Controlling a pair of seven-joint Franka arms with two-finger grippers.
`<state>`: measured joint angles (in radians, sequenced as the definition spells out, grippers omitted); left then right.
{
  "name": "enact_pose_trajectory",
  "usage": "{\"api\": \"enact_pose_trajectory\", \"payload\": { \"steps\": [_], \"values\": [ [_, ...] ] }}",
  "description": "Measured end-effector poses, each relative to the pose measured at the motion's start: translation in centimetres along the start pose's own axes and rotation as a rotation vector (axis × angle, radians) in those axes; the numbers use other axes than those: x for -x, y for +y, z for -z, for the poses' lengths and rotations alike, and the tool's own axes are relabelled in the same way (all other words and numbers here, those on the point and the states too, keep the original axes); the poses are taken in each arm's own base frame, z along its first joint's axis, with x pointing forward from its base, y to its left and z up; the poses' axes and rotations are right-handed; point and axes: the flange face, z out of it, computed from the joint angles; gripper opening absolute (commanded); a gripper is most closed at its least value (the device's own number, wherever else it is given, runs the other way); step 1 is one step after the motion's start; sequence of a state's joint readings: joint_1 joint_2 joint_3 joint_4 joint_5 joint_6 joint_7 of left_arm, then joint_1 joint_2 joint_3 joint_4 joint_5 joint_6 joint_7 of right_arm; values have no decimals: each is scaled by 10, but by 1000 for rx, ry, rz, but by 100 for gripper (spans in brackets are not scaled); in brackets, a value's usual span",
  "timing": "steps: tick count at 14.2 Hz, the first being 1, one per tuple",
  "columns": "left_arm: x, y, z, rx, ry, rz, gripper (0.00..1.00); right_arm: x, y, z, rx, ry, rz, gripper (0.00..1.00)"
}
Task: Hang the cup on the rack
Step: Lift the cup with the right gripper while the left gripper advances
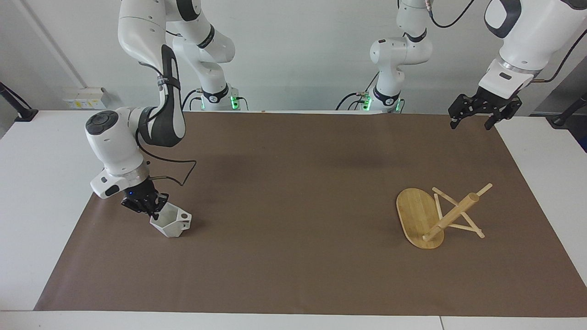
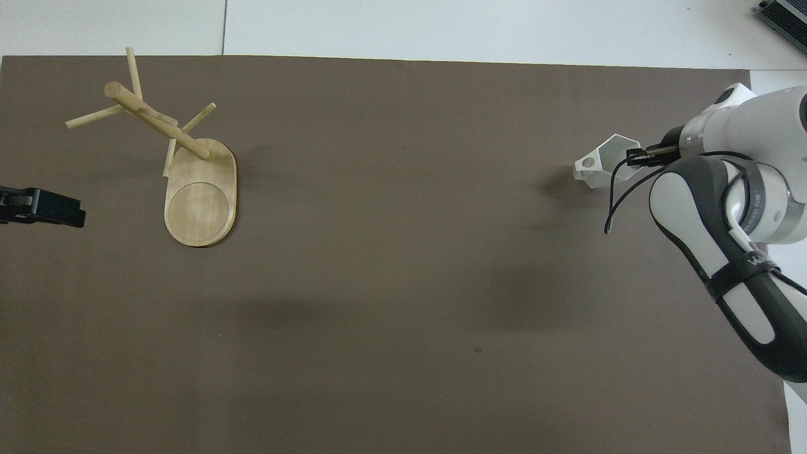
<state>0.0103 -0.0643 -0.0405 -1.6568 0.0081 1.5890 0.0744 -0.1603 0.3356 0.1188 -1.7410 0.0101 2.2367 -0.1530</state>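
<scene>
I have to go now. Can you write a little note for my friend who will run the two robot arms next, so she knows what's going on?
Right gripper: shut on the rim of the cup, at the right arm's end of the brown mat.
Left gripper: open, holding nothing, waiting over the mat's edge at the left arm's end.
Rack: on the mat toward the left arm's end, no cup on its pegs.
Done: the cup is gripped.
Left: carry the cup across to the rack and hang it by the hole in its handle tab on a peg, then let go.
</scene>
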Motion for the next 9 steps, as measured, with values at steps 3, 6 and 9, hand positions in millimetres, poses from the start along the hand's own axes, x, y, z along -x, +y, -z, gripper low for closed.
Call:
{"api": "enact_pose_trajectory", "payload": {
  "steps": [3, 6, 9],
  "values": [
    [0, 0, 0, 0, 0, 0, 100, -12, -44, 29, -69, 14, 32, 0],
    [0, 0, 0, 0, 0, 0, 100, -16, -93, 37, -252, 31, -40, 0],
    [2, 3, -3, 1, -21, -4, 100, -17, -149, 44, -370, 37, -98, 0]
  ]
}}
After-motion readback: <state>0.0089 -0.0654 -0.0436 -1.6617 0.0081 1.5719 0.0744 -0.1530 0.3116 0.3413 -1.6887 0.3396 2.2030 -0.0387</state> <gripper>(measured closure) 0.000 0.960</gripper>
